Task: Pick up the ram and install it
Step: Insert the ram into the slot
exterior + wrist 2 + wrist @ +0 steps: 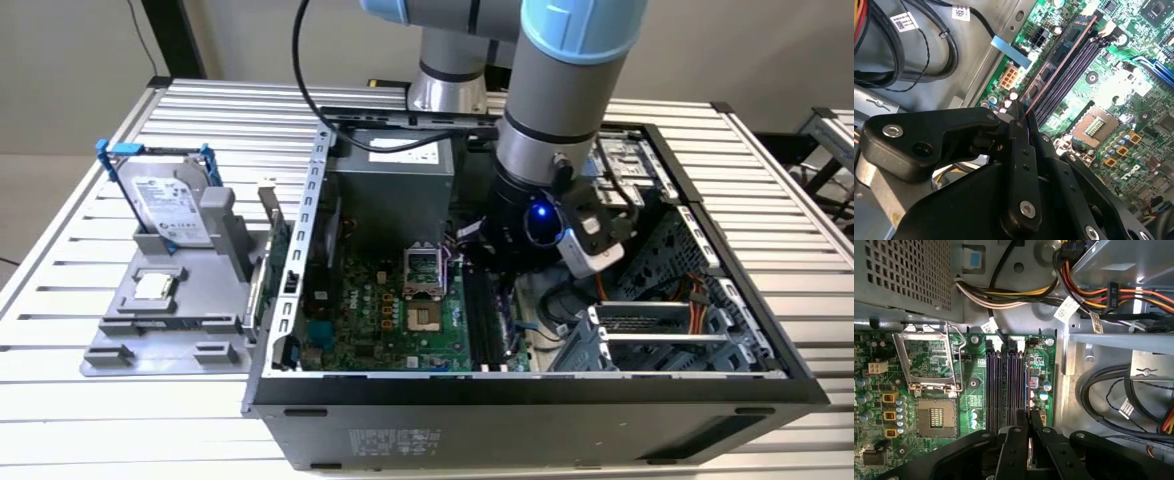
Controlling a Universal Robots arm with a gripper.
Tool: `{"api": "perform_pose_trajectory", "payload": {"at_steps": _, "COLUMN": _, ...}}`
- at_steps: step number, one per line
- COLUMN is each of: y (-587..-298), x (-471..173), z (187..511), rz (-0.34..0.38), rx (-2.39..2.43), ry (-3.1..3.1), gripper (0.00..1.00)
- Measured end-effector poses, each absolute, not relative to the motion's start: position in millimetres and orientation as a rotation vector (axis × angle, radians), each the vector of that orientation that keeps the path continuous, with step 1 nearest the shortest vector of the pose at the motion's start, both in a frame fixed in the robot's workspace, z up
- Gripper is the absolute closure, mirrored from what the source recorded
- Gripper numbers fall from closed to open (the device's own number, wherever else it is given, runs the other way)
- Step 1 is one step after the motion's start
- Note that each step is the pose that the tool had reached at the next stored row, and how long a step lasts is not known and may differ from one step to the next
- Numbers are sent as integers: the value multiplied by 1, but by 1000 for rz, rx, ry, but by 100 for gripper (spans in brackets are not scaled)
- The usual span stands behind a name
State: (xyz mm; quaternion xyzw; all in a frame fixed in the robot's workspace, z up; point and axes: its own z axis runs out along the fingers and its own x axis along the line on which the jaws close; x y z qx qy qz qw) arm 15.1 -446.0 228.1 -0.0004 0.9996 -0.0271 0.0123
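Ram pinched edge-on in my gripper, down at the motherboard's slots.

I see the ram (1061,52) as a thin flat stick, dark with a coppery edge, running straight out from the gripper (1021,120), whose matte black fingers (1015,450) are closed narrowly on its near end. It lies along the outermost of the long black slots (1004,390). Beyond, the glossy green motherboard (884,370) carries a square silver socket (934,416); white-labelled cables (1114,400) curl beside the gripper, print unreadable.

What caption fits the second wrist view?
Gripper holding the ram edge-on over the motherboard's black slots.
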Motion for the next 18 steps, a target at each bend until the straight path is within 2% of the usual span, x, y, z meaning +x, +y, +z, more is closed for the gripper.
{"api": "perform_pose_trajectory", "payload": {"at_steps": 18, "y": -446, "x": 13, "z": 224, "rz": -65, "rx": 55, "ry": 3119, "gripper": 100}}
